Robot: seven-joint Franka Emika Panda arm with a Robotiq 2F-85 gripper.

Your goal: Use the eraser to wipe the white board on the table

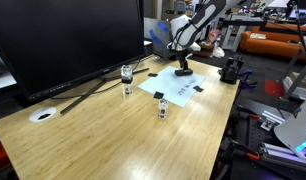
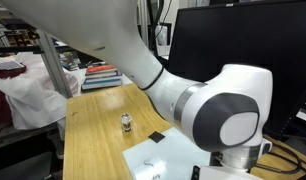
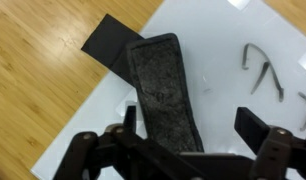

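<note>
Wrist view: the claw [image 3: 190, 122] hangs right over the eraser [image 3: 161, 85], jaws spread. The right pad [image 3: 253, 125] stands clear of the block, while the left one sits just beside its edge. So the claw is open, straddling the eraser, not clamped on it.

The eraser lies lengthwise up the middle of the frame, grey felt face to the camera. It rests on the board [image 3: 228, 105], and its top end overlaps a flat black piece [image 3: 105, 42] at the board's upper-left edge. Dark marks [image 3: 261, 68] show on the board at upper right.

In an exterior view, the board [image 1: 171, 92] lies on the bench [image 1: 113, 140] right of centre. The eraser [image 1: 182, 71] is at its far edge, under the claw [image 1: 183, 58]. Two small jars [image 1: 127, 73] stand near the board, one to its left and one just below it. A white disc [image 1: 41, 115] sits well apart at lower left, and a big dark monitor [image 1: 63, 35] fills the upper left.

In the other exterior view, the arm [image 2: 223, 115] blocks most of the frame. A jar [image 2: 126, 123] and a corner of the board [image 2: 168, 160] show along the bottom.
</note>
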